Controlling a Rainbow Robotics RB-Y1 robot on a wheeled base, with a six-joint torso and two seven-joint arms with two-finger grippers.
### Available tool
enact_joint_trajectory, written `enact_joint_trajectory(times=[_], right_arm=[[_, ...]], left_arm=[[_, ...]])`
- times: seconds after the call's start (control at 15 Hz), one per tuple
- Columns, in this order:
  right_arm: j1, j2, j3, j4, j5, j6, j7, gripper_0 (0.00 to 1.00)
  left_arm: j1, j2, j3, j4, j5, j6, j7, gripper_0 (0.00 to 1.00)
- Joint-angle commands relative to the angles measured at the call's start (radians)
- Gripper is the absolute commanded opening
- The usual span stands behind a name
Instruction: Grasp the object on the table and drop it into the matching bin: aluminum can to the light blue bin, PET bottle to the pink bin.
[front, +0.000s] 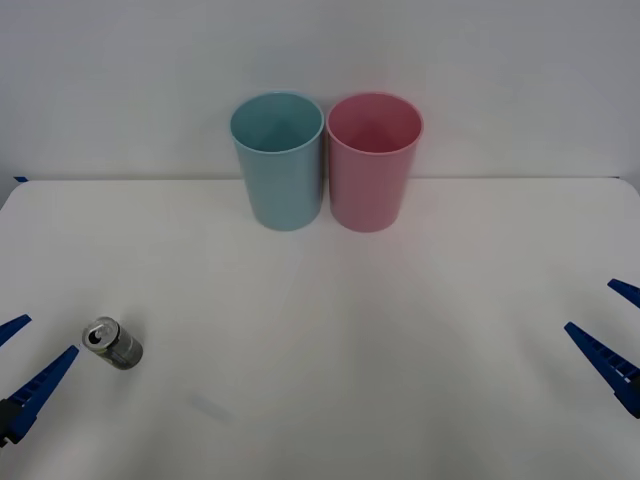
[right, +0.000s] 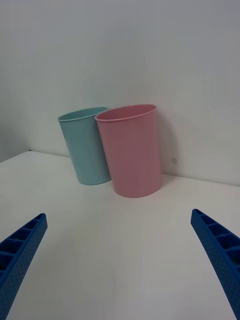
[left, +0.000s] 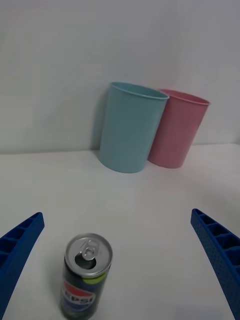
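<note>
The aluminum can, small and dark with a silver lid and pull tab, stands on the white table at the near left. In the left wrist view the can stands upright, just ahead of and between my left gripper's fingers. My left gripper is open, close to the can's left side and not touching it. At the near right edge my right gripper hangs open, holding nothing. The light blue bin and the pink bin stand side by side at the table's back.
A plain white wall rises behind the two bins. Both bins also show in the wrist views, the light blue bin beside the pink bin, and the pink bin nearer than the light blue bin in the right wrist view.
</note>
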Motion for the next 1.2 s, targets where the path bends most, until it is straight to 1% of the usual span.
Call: enact_joint_trajectory(times=[0.07,0.33,0.6,0.87,1.07,1.2], right_arm=[[0.000,0.000,0.000,0.000,0.000,0.000,0.000,1.00],[0.000,0.000,0.000,0.000,0.000,0.000,0.000,1.00],[0.000,0.000,0.000,0.000,0.000,0.000,0.000,1.00],[0.000,0.000,0.000,0.000,0.000,0.000,0.000,1.00],[0.000,0.000,0.000,0.000,0.000,0.000,0.000,1.00],[0.000,0.000,0.000,0.000,0.000,0.000,0.000,1.00]], left_arm=[[0.034,0.000,-0.003,0.000,0.000,0.033,-0.015,1.00],[0.075,0.000,-0.019,0.000,-0.003,0.102,-0.058,1.00],[0.120,-0.001,-0.068,-0.001,-0.004,0.209,-0.179,1.00],[0.144,-0.005,-0.115,0.000,-0.001,0.286,-0.199,1.00],[0.149,-0.034,-0.136,-0.001,0.000,0.317,-0.219,1.00],[0.146,-0.058,-0.165,-0.001,0.002,0.374,-0.283,1.00]])
